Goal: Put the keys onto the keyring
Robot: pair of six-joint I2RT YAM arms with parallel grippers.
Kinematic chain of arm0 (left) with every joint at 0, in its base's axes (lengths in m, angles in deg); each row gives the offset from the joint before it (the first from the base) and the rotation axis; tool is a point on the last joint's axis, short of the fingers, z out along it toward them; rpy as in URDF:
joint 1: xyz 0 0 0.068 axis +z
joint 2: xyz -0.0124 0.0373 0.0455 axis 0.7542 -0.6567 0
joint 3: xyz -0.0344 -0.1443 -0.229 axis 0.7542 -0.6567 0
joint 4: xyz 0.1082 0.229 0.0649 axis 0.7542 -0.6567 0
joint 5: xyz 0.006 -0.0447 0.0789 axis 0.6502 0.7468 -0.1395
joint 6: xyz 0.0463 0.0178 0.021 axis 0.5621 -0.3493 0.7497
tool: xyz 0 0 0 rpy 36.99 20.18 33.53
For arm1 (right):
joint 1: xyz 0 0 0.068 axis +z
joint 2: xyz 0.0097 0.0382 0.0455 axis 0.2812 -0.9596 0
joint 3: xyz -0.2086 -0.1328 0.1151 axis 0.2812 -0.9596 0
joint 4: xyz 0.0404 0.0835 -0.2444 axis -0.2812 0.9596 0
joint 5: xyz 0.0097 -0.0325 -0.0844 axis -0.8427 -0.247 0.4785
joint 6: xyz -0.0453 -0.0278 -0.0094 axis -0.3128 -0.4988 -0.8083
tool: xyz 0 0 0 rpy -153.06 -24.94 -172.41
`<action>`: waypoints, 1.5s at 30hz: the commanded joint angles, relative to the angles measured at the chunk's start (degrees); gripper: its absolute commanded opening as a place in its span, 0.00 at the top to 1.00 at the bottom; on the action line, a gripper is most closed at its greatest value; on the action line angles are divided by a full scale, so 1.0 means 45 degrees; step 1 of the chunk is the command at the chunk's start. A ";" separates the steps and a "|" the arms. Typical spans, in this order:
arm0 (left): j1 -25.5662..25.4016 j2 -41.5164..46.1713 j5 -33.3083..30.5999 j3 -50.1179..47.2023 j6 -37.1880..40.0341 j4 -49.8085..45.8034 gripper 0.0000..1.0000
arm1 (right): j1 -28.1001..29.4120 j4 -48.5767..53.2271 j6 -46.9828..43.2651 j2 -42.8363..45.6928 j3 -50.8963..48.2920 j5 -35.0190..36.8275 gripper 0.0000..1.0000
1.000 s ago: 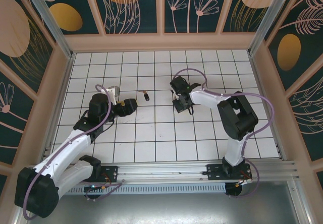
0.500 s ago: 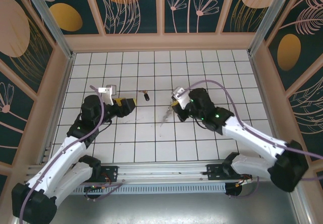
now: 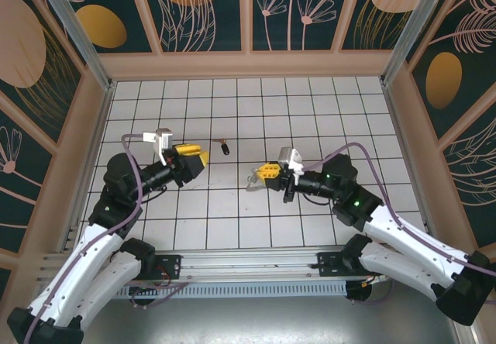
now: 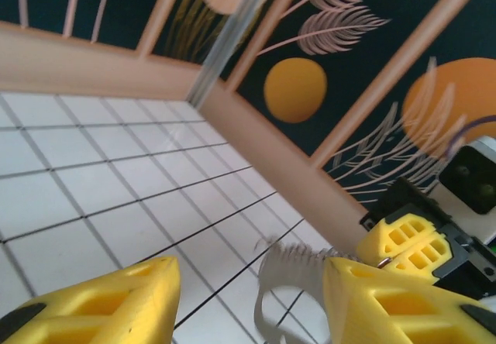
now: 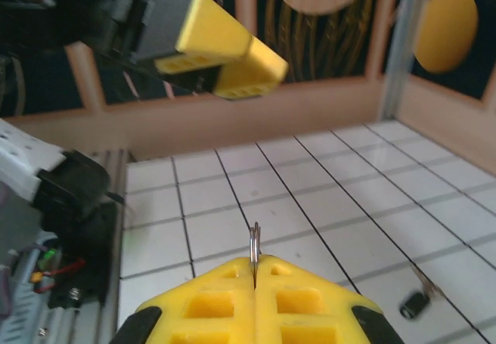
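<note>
Top external view: my right gripper [image 3: 268,173] is clamped on the keyring [image 3: 253,180], which projects from the fingertips toward the left arm; my left gripper [image 3: 195,158] faces it with its jaws apart and nothing between them; the key [image 3: 224,149] lies flat on the tiled floor [image 3: 325,111], a little beyond the gap between the two grippers and touching neither. Left wrist view: my own fingers [image 4: 101,305] stand well apart and hold nothing; past them the keyring [image 4: 283,270] shows as a thin pale curved band, with the right gripper [image 4: 387,251] just behind it. Right wrist view: the right fingers [image 5: 201,305] are pressed together on the keyring [image 5: 254,245], seen edge-on as a thin metal rim standing upright from the pinch; the key [image 5: 416,304] rests on the floor at lower right, dark end piece nearest; the left gripper [image 5: 248,77] hangs opposite, above the floor. Handling, as judged: the key is small, light, stiff and smooth, so it is likely to skate on the tile under a pinch; take it across the thicker dark end, leaving the pale metal end free; where its hole sits cannot be made out. The keyring is thin and probably springy; held by one short edge, it may pivot when the key presses on it, so the pinch should be firm.
</note>
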 commanded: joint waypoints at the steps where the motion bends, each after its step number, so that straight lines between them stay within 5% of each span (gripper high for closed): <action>1: -0.0385 -0.0025 0.0537 -0.0176 0.0621 0.1716 0.47 | 0.0149 -0.2702 0.1050 0.0391 -0.0421 -0.1511 1.00; 14: -0.1404 -0.1969 0.1420 0.0577 0.2522 0.3616 0.36 | 0.0247 -0.5266 0.1448 0.0601 -0.1268 -0.2949 1.00; 19: -0.2059 -0.1628 0.2242 -0.0346 0.3994 0.5320 0.30 | 0.0188 -0.5521 -0.0677 0.0040 -0.1535 -0.2906 1.00; 23: -0.2058 -0.2372 0.2956 0.0271 0.4508 0.4182 0.28 | -0.0285 -0.7247 -0.2173 -0.0277 -0.2249 -0.3102 1.00; 28: -0.2068 -0.2649 0.3665 0.0668 0.4627 0.3833 0.28 | -0.2157 -0.9977 0.0233 -0.2021 -0.1811 -0.5779 1.00; 33: -0.2122 -0.2720 0.3950 0.1073 0.5414 0.3066 0.33 | -0.2556 -1.2029 0.2162 -0.3465 -0.1349 -0.7380 1.00; 45: -0.3267 -0.4184 0.3867 0.2260 0.7015 0.1913 0.45 | -0.2742 -1.8320 0.7081 -0.5407 -0.1375 -0.6688 1.00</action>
